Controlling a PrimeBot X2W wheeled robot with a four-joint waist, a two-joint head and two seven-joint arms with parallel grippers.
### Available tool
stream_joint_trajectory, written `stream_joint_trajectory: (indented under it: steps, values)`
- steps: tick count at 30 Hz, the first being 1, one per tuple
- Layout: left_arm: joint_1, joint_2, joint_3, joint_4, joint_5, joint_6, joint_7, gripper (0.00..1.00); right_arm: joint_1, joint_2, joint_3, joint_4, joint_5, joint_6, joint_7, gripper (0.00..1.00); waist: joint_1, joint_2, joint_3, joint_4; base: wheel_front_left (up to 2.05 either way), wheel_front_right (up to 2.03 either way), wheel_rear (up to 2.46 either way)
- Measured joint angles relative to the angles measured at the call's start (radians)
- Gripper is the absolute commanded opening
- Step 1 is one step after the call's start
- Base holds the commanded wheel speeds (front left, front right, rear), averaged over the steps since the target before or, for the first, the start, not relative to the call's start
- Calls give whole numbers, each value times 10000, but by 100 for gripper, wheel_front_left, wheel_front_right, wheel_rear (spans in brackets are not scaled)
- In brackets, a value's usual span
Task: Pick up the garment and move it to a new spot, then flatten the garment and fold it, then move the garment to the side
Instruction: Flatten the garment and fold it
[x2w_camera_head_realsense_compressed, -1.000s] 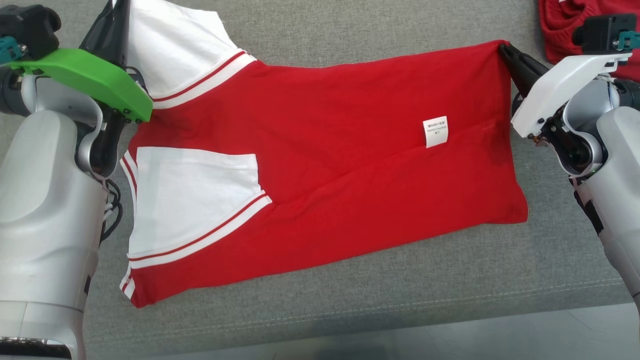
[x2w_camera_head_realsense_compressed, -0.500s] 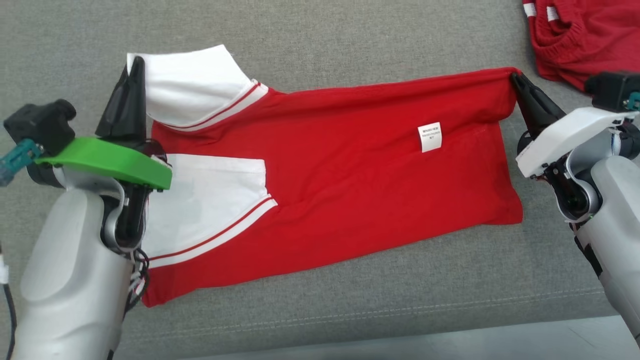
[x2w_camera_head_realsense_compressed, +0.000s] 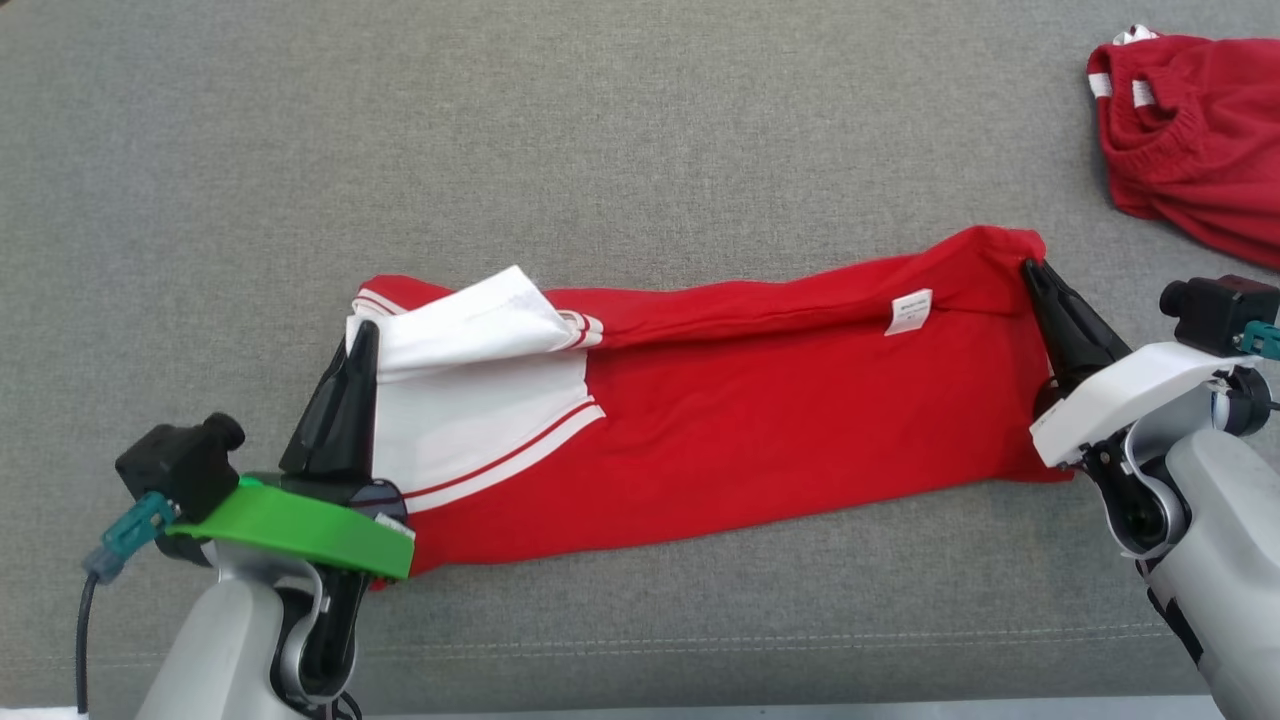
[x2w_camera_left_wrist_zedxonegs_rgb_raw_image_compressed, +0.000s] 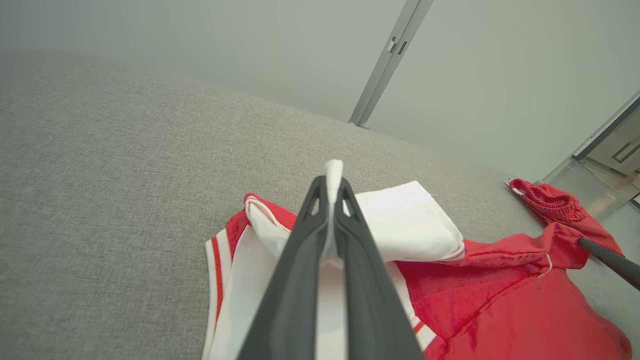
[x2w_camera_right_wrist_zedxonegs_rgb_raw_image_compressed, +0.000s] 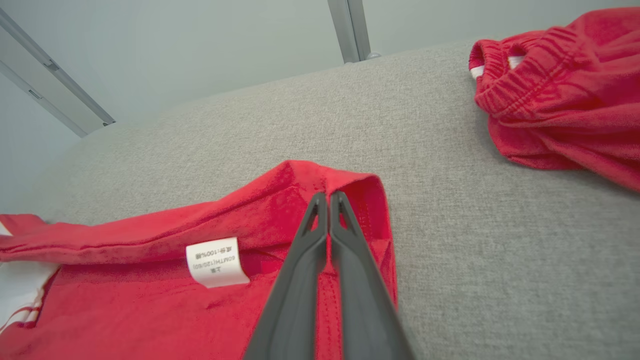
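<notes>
Red and white on flecked grey

Solid red garment (x2w_camera_head_realsense_compressed: 760, 440); white sleeves (x2w_camera_head_realsense_compressed: 470, 400) with thin red banding at 9 o'clock; white label (x2w_camera_head_realsense_compressed: 908, 311) with dark print; second red piece (x2w_camera_head_realsense_compressed: 1200, 150) with white-striped waistband at 2 o'clock; heathered grey upholstery (x2w_camera_head_realsense_compressed: 600, 150); green wrist cover (x2w_camera_head_realsense_compressed: 300, 525) at 8 o'clock, white wrist cover (x2w_camera_head_realsense_compressed: 1130, 400) at 4 o'clock.

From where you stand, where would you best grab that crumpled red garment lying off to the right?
Probably the ribbed elastic band of the crumpled red garment: it bunches into a raised, thick ridge at the end facing the red and white shirt. Come down from above on that left end, pinching across the ridge; the rest looks like looser, flatter cloth.
</notes>
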Motion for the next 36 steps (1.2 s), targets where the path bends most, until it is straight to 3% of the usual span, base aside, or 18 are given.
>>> stream_joint_trajectory:
  steps: [10, 23, 27, 29, 32, 34, 36]
  values:
    - [1746, -25, 303, -936, -290, 337, 0, 0, 529, -67, -10, -155, 190, 6, -69, 0, 0, 0, -329, 42, 0, 0, 0]
    - [2641, -192, 301, -525, -838, 573, 146, 0, 1108, -378, 508, -309, -268, 10, -249, 0, 0, 0, -331, -245, 0, 0, 0]
    - [2643, -167, 387, -491, -861, 589, 221, 0, 1214, -842, 1032, -416, -984, 10, -259, 20, 0, 0, -330, -314, 0, 0, 0]
    - [2647, -125, 408, -481, -867, 619, 257, 7, 1235, -955, 1262, -462, -1239, 13, -301, 30, 0, 1, -338, -357, 0, 0, 0]
    - [2647, -121, 405, -466, -869, 654, 324, 28, 1270, -1091, 1452, -523, -1530, 13, -343, 46, 0, 0, -344, -390, 0, 0, 0]
    - [2679, -84, 407, -414, -869, 662, 324, 97, 1316, -1120, 1570, -491, -1641, 13, -343, 100, 0, 0, -366, -413, 0, 0, 0]
    - [2703, 15, 407, -403, -842, 700, 320, 100, 1474, -1122, 1582, -470, -1641, 13, -343, 100, 0, 0, -411, -439, 0, 0, 0]
